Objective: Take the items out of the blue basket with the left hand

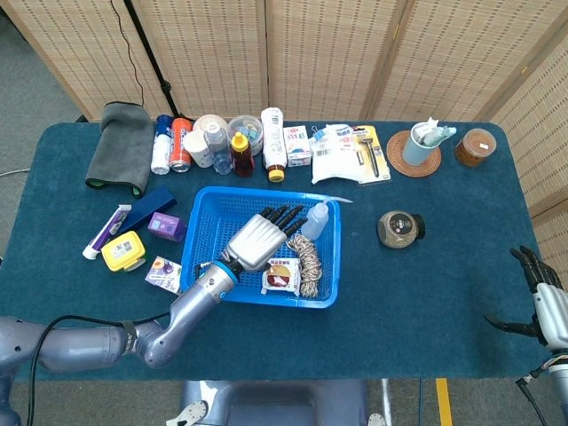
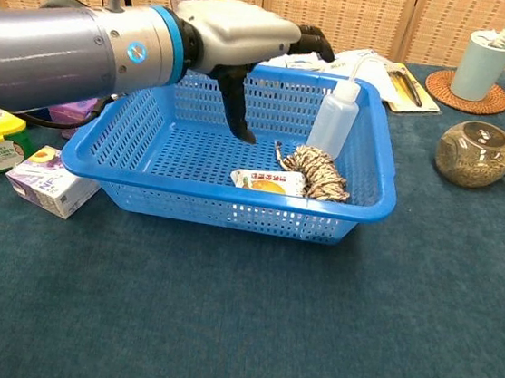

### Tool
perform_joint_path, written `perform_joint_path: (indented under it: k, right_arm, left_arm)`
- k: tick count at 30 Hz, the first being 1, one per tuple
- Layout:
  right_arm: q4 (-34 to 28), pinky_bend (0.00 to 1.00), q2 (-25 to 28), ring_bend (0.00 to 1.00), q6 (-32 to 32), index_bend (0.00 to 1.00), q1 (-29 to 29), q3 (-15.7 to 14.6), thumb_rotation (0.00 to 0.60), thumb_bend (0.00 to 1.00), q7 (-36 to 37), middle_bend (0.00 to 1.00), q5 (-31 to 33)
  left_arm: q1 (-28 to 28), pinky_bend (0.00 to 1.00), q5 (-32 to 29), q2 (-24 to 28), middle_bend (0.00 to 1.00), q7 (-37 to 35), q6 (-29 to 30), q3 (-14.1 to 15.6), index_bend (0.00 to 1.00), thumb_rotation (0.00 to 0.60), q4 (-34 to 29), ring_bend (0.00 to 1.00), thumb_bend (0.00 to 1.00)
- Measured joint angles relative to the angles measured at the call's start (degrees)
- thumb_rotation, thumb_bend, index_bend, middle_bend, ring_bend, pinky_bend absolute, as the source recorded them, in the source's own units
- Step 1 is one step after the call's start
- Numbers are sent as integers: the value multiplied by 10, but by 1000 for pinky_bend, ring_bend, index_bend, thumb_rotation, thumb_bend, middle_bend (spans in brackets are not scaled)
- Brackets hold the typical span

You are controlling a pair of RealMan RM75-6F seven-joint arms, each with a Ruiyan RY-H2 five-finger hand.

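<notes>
Hovering over the blue basket (image 1: 209,232), the left robot hand (image 1: 258,240) is held above the basket's interior with its fingers (image 1: 282,218) spread and extended toward the squeeze bottle (image 1: 315,219); it grasps nothing. In the chest view the same left robot hand (image 2: 242,42) shows its thumb pointing downward into the basket (image 2: 360,206), clear of the contents. Three items lie inside the basket: the translucent squeeze bottle (image 2: 335,116) stands against the far right wall, a hank of twine (image 1: 306,256) lies just in front of it, and a flat snack packet (image 1: 281,274) rests beside the twine (image 2: 317,171) on the basket floor, seen in the chest view as the packet (image 2: 270,182) touching the twine's near edge.

The right robot hand (image 1: 541,302) sits at the far right edge of the desk (image 1: 426,293), fingers apart and holding nothing.

To the left of the basket on the desk lie a yellow tub (image 1: 123,251), a purple box (image 1: 166,226), a small carton (image 1: 162,272), and a toothpaste tube (image 1: 107,230). Along the far edge stand a grey cloth (image 1: 120,146), several bottles and cans, a honey bottle (image 1: 241,154), and a cup with a toothbrush (image 1: 419,145) on a coaster. A glass jar (image 1: 399,227) lies on its side to the right of the basket.
</notes>
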Motion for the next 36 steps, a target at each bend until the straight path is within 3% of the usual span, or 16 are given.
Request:
perform_joint_path:
  k: [3, 12, 36]
  right_arm:
    - [0, 0, 0, 0, 0, 0, 0, 0, 600, 0, 1, 0, 0]
    - [2, 0, 0, 0, -4, 0, 1, 0, 600, 0, 2, 0, 1]
    - [3, 0, 3, 0, -5, 0, 0, 2, 600, 0, 11, 0, 1]
  left_arm:
    - [-14, 272, -8, -13, 105, -1, -15, 3, 194, 600, 21, 152, 36]
    - [-36, 286, -24, -54, 153, -7, -33, 15, 278, 600, 74, 189, 47]
    - [-99, 310, -74, -157, 182, -4, -54, -1, 314, 600, 197, 226, 80]
